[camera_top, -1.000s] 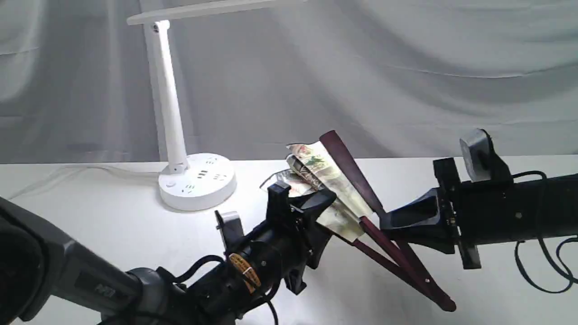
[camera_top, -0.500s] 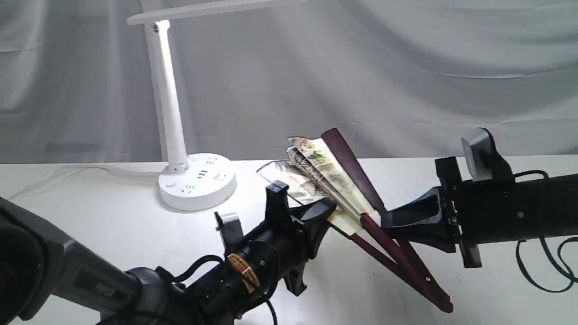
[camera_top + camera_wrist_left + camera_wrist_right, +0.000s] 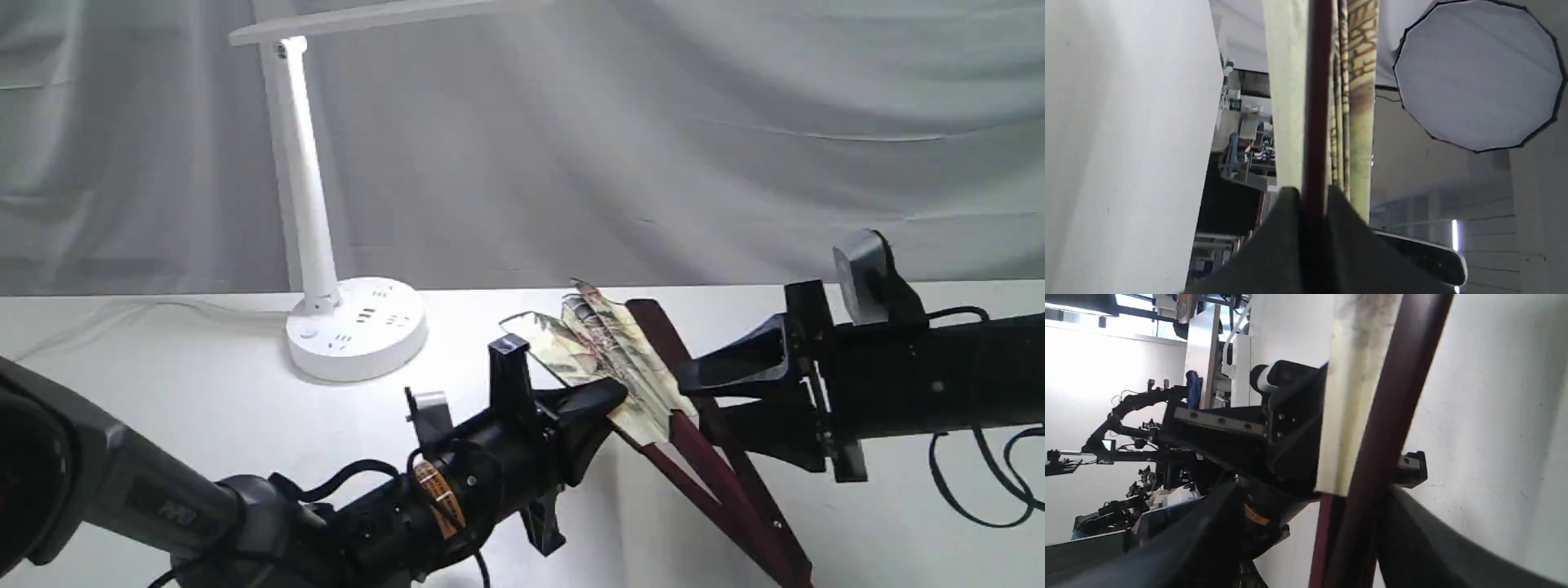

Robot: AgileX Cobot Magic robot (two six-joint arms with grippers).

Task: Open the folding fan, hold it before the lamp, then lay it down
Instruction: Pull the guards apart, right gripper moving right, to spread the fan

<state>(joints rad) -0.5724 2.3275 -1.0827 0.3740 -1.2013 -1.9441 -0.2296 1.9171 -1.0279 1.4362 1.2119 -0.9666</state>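
The folding fan [image 3: 620, 359] is partly spread, with cream painted pleats and maroon guards, and slants low over the white table between the arms. My left gripper [image 3: 608, 400] is shut on its left maroon rib [image 3: 1318, 102], pinched between the dark fingers [image 3: 1286, 228]. My right gripper [image 3: 694, 400] stands open, its jaws spread on either side of the right guard [image 3: 1396, 396] without clamping it. The lamp [image 3: 306, 204] stands at the back left, with its bar head at the top and its round base [image 3: 357, 327] on the table.
A grey curtain [image 3: 735, 163] hangs behind the table [image 3: 163, 392]. A black cable [image 3: 971, 490] loops under the right arm. The left arm's body [image 3: 1229, 428] fills much of the right wrist view. A round softbox [image 3: 1478, 73] shows in the left wrist view.
The left gripper has shut on the fan's left rib. The right gripper has opened and released the right guard. The fan has dropped lower and shifted right.
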